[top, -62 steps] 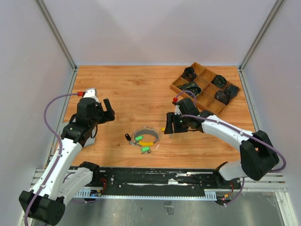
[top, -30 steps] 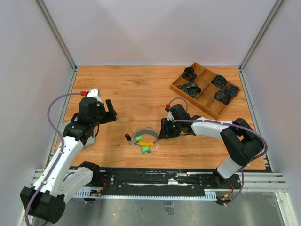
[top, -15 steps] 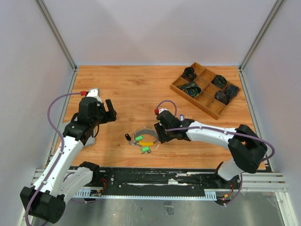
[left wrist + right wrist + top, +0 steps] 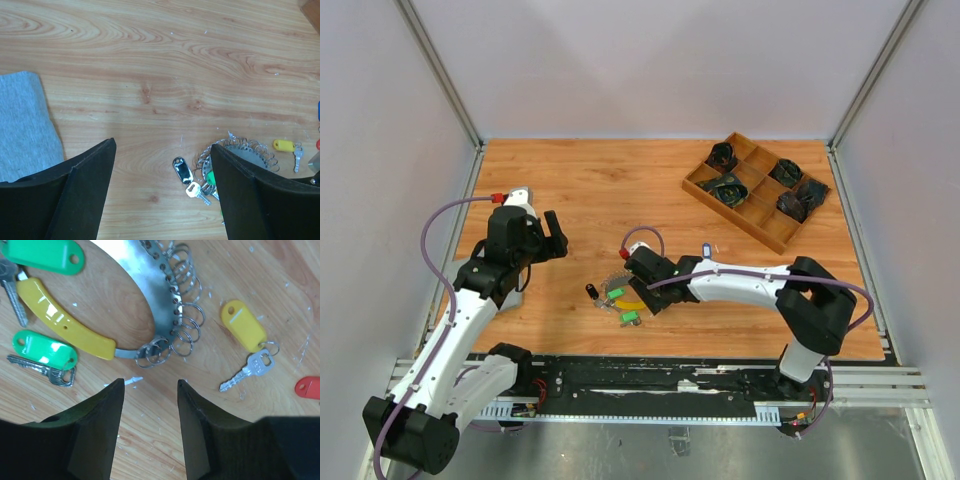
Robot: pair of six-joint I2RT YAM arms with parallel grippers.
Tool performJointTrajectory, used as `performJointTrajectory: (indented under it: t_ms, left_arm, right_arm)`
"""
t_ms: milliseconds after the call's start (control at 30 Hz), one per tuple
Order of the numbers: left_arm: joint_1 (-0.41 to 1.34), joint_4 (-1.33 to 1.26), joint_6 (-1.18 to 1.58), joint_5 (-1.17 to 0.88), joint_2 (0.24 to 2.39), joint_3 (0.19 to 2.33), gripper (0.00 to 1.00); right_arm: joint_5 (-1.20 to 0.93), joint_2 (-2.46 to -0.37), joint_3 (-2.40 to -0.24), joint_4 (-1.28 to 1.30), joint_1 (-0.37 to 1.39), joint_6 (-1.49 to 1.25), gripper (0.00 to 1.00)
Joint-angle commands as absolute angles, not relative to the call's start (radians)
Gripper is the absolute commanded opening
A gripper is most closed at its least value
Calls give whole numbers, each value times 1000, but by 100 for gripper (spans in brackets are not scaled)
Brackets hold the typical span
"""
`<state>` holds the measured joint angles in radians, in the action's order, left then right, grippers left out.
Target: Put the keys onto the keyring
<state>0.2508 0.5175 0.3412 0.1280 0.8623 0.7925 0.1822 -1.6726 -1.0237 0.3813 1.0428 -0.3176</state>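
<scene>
Right jaws beside looped, perhaps steel keyring (image 4: 157,292)

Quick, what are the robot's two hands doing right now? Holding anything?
Left gripper: open, holding nothing.
Right gripper: open, holding nothing, right by the keyring.

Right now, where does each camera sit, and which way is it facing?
Top external: above and behind the robot, looking down on the table; the left arm and right arm show whole.
Left wrist: on the left hand, looking down at wood, a grey cloth and the keyring; its two dark fingers frame the bottom.
Right wrist: on the right hand, close above the keyring; both fingers show.
Shared: both wrist views hold the keyring and the yellow-tagged key.
</scene>
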Motion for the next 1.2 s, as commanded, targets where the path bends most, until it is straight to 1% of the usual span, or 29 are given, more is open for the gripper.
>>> performJointTrajectory:
  t_ms: [0, 200, 633, 933, 1167]
  left_arm:
    - [244, 490, 336, 129, 862, 789, 82]
    - [244, 490, 335, 129, 863, 789, 82]
    - [244, 491, 334, 126, 867, 788, 82]
    - [244, 490, 334, 123, 867, 789, 82]
    - [244, 486, 333, 118, 866, 788, 82]
  right_arm:
    - [238, -1716, -1096, 427, 1079, -276, 48]
    - [276, -1761, -1132, 458, 1084, -265, 46]
    - [235, -1792, -1134, 438, 1094, -249, 45]
    - [241, -1805, -1141, 421, 1094, -243, 40]
    - [256, -1823, -1152, 417, 1094, -242, 33]
